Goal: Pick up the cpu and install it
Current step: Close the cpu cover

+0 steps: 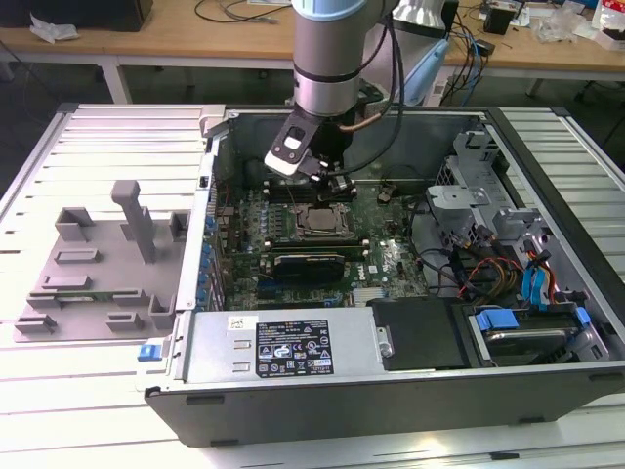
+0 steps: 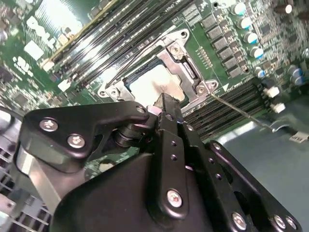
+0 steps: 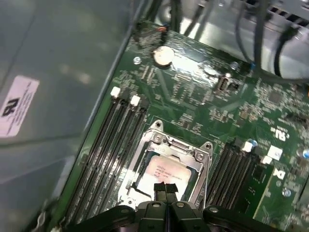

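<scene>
Hovering my pincer [image 3: 166, 187], tips pinched narrow, empty, over silvery square cpu [image 3: 166, 169] | cpu already seated in metal socket frame [image 3: 155, 137] | latching unconfirmed

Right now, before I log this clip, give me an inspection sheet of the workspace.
Surface: slatted metal table carrying an open computer case.
Job's things: cpu lying in the socket frame on the motherboard.
Clutter: grey plastic tray beside the case, at the exterior view's left.
Grippers: gripper shut, holding nothing, directly over the cpu; contact unclear.
Cables: bundled wires inside the case, at the exterior view's right.
Surroundings: wooden bench behind the table.
</scene>
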Available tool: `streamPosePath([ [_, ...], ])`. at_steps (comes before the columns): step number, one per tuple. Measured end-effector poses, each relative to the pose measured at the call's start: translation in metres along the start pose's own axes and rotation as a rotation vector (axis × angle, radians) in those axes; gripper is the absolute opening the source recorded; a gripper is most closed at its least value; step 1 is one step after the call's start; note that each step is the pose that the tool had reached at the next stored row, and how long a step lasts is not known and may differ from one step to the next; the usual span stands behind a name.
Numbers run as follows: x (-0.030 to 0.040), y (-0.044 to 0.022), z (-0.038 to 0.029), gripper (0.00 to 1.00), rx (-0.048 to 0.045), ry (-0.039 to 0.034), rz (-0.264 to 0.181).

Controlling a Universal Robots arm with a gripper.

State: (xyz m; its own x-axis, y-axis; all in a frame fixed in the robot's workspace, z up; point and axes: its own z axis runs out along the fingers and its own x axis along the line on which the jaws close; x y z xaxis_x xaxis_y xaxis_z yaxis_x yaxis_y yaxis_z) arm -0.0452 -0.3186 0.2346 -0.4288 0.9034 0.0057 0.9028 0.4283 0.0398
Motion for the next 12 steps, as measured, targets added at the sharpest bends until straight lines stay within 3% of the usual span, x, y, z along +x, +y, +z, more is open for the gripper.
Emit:
streamPosePath([
  [8,0.0,0.0,0.0007,0.11,0.0019,0.0138,-0.349],
  [12,0.0,0.0,0.0008,0.11,0.0026,0.0183,-0.461],
])
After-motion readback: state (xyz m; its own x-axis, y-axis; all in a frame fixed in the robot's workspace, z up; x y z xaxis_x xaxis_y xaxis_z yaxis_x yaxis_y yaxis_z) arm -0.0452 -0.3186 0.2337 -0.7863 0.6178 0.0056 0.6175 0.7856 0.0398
